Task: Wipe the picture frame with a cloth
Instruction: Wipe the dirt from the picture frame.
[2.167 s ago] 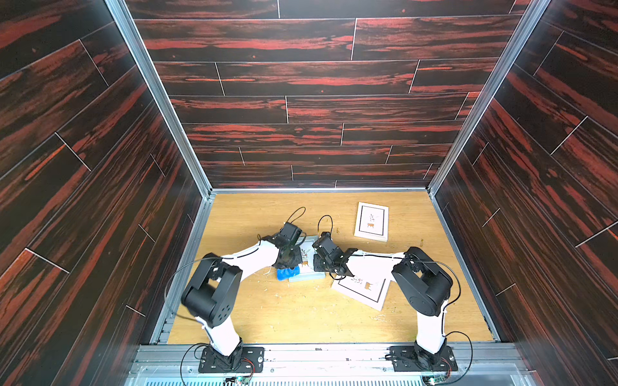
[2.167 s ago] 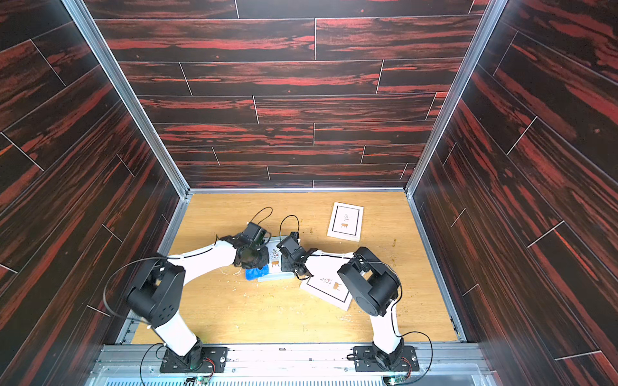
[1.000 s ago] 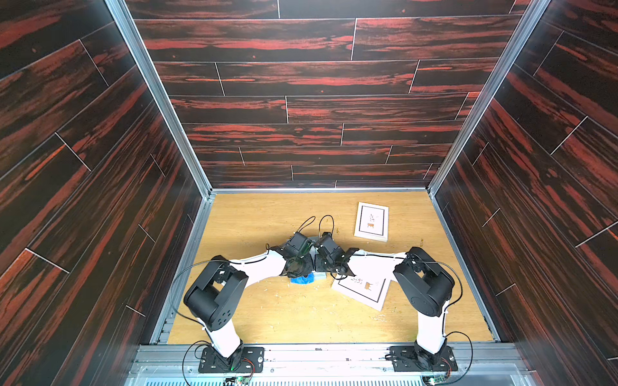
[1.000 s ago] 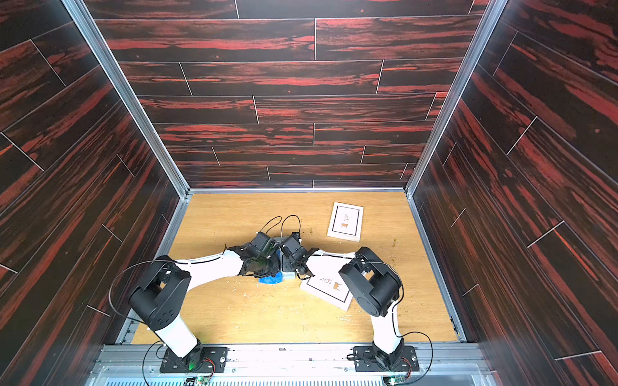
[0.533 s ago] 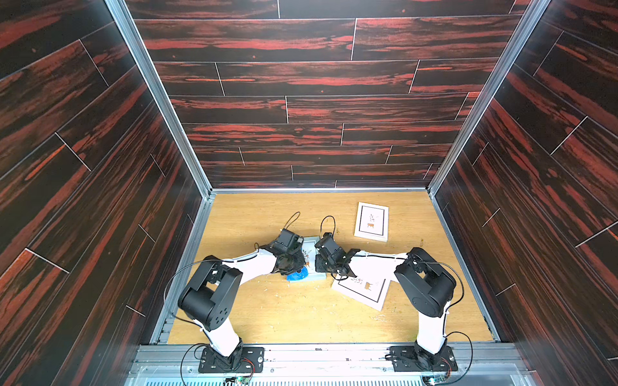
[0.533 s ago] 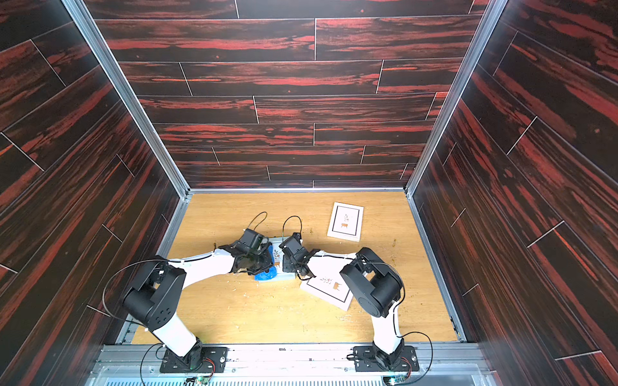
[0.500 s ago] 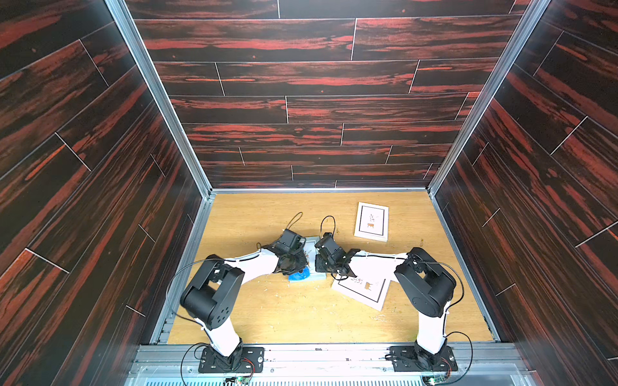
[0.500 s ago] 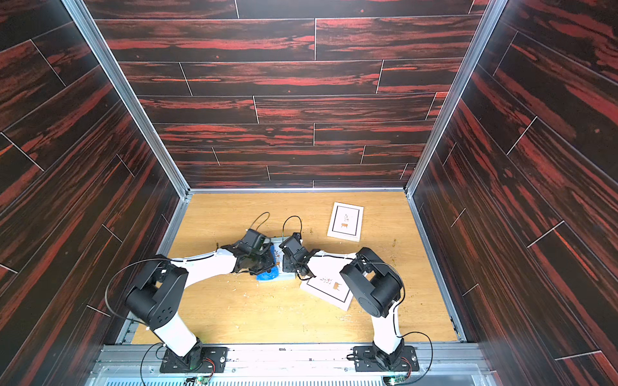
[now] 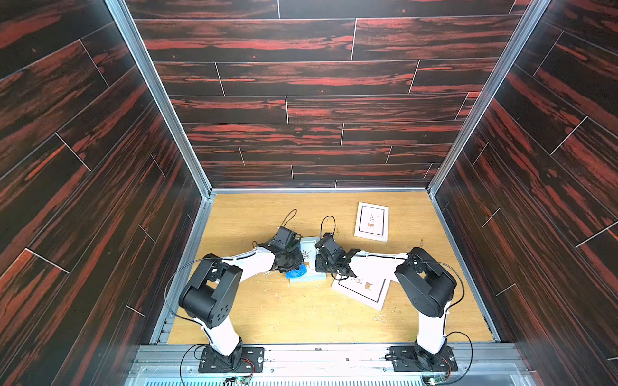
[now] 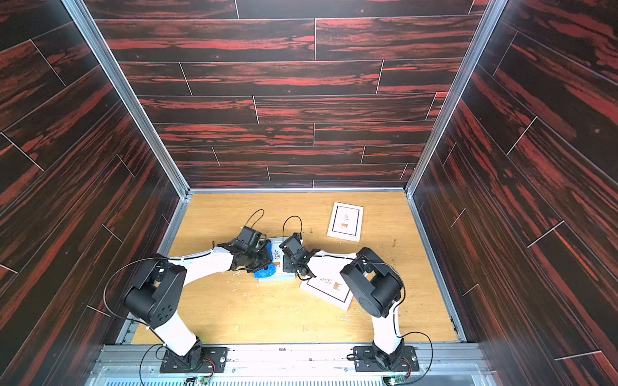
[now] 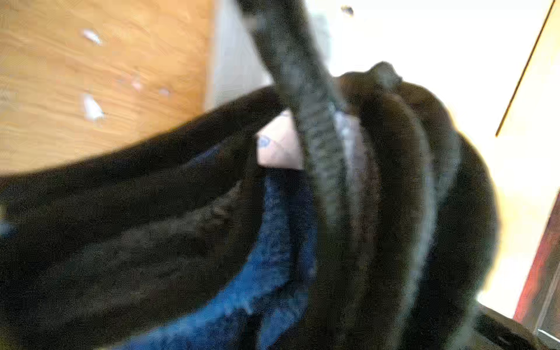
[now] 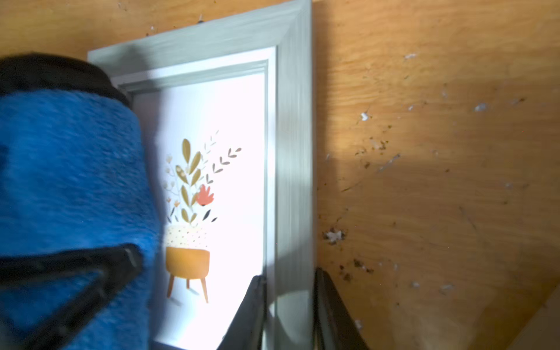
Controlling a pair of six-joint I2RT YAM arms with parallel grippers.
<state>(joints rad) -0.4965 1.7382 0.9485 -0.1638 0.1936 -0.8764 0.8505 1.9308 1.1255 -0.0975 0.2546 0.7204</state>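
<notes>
In both top views the picture frame (image 9: 309, 254) (image 10: 277, 255) lies flat on the counter (image 9: 267, 310), just below the middle of the picture, between the two hands. The left hand (image 9: 290, 264) is closed on the cloth (image 9: 296, 272), a bunched blue wad lying on the frame's lower left corner. The left wrist view is blurred, and dark folds of cloth (image 11: 272, 272) fill most of it. The right hand (image 12: 290, 306) grips the frame's grey rim (image 12: 294, 121), with its fingers (image 12: 251, 303) on either side of the moulding, beside a potted plant print (image 12: 189, 212). A white frame (image 9: 372, 221) lies apart towards the upper right of the counter. A second white frame (image 9: 363, 289) lies partly under the right arm.
</notes>
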